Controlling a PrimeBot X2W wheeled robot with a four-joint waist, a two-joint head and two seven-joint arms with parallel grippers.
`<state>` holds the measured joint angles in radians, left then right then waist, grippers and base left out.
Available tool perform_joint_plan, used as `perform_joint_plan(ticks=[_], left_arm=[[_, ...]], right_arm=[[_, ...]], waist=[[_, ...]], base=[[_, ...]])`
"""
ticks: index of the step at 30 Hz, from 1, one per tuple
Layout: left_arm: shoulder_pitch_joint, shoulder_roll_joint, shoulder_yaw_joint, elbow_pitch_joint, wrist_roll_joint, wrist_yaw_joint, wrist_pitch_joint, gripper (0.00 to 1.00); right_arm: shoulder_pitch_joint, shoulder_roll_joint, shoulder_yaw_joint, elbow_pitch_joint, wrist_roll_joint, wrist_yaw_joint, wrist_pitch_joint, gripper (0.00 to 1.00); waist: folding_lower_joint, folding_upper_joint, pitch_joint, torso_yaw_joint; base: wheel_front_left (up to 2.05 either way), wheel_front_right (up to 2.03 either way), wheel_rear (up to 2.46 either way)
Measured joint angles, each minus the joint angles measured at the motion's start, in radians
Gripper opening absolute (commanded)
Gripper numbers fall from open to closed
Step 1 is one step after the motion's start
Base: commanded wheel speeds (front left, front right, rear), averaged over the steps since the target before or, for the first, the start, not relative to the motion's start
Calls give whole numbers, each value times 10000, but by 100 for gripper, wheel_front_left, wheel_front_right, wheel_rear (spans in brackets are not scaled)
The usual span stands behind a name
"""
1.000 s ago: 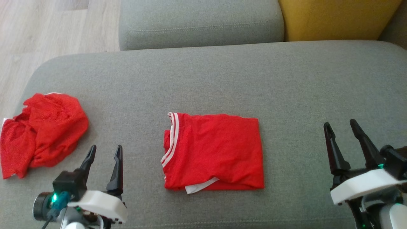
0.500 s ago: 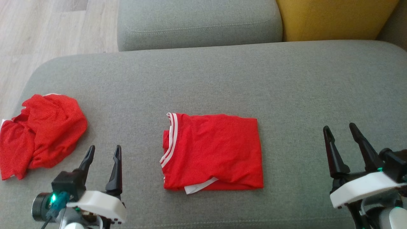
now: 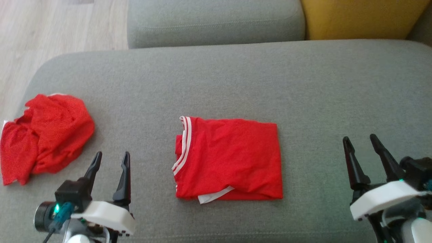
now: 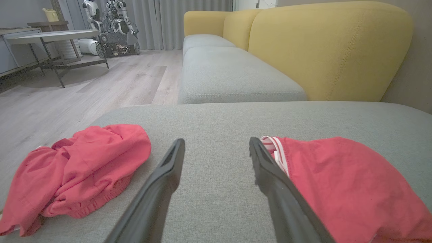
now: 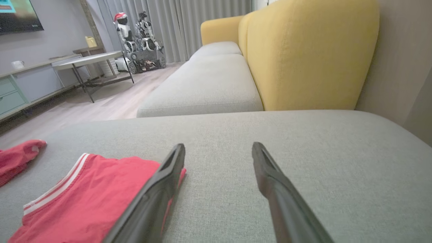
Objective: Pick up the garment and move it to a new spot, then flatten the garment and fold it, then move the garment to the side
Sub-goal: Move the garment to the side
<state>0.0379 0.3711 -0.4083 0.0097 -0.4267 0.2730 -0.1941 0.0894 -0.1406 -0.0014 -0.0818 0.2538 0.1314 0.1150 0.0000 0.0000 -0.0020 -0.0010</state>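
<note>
A red garment (image 3: 229,158) with white striped trim lies folded into a rectangle in the middle of the grey sofa cushion (image 3: 236,84). It also shows in the left wrist view, garment (image 4: 344,182), and in the right wrist view, garment (image 5: 84,199). My left gripper (image 3: 112,154) hovers open to the left of it, nothing between its fingers (image 4: 168,175). My right gripper (image 3: 358,137) stands open well to the right of the garment, above bare cushion, fingers (image 5: 270,175) empty.
A second red garment (image 3: 47,145) lies crumpled at the cushion's left edge, beside the wooden floor (image 3: 50,27). Behind are another grey cushion (image 3: 216,20) and a yellow backrest (image 3: 357,17). A table (image 4: 50,35) and another robot (image 4: 111,27) stand far off.
The whole head picture has shifted slightly, so the camera moved. Both garments and the open left gripper keep their places relative to one another, but the open right gripper has moved down slightly.
</note>
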Motion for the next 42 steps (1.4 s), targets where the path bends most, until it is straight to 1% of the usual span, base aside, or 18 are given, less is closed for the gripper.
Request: perform_joint_plan(ticks=[3,6,7,8,9,13,16,18,22,23,24,25,34,38,42], left_arm=[[-119,2,-67,-79,6,-8,2,100],[-503,-4,-161,-121,33,-63,0,100],[-662,-6,-196,-148,35,-102,0,100],[-970,-35,-268,-165,121,-144,-10,100],[-1110,-67,-290,-165,128,-184,-12,100],[-1425,-196,-324,-61,130,-274,-117,100],[-1576,-311,-345,48,130,-343,-234,100],[-1705,-364,-359,165,130,-366,-282,100],[-1868,-426,-343,311,130,-428,-364,100],[-1877,-433,-326,318,130,-441,-372,100],[-1877,-439,-316,330,130,-441,-401,100],[-1876,-439,-307,341,132,-441,-447,100],[-1925,-431,-286,293,213,-441,-456,100],[-1962,-407,-278,174,213,-441,-464,100],[-2061,-349,-268,-58,222,-435,-464,100]], right_arm=[[-298,-56,127,497,0,0,4,100],[-1036,-209,520,1287,17,0,13,100],[-1326,-257,644,1593,44,0,13,100],[-1869,-337,924,2278,44,0,12,100],[-2100,-347,1089,2623,44,0,10,100],[-2855,-322,1864,3937,75,0,-2,100],[-3236,-278,2309,4844,196,0,313,100],[-3334,-240,2489,5283,282,0,554,100],[-3568,-240,2679,5428,642,0,811,100],[-3654,-238,2700,5423,756,0,878,84],[-3712,-234,2736,5402,802,0,943,29],[-3748,-228,2761,5369,844,0,1022,0],[-3794,-38,2872,5129,869,2,807,0],[-3978,-4,2903,5045,834,2,675,0],[-4424,-138,2696,5033,832,2,500,0]], waist=[[0,0,227,121],[0,0,538,281],[0,0,655,344],[0,0,900,483],[0,0,1024,559],[0,0,1521,834],[0,0,1864,1032],[0,0,2051,1156],[0,0,2325,1292],[0,0,2370,1289],[0,0,2396,1259],[0,0,2414,1211],[0,0,2558,657],[0,0,2655,192],[0,0,2804,-381]], base=[[0,0,0],[0,0,0],[0,0,0],[0,0,0],[0,0,0],[0,0,0],[0,0,0],[0,0,0],[0,0,0],[0,0,0],[0,0,0],[0,0,0],[0,0,0],[0,0,0],[0,0,0]])
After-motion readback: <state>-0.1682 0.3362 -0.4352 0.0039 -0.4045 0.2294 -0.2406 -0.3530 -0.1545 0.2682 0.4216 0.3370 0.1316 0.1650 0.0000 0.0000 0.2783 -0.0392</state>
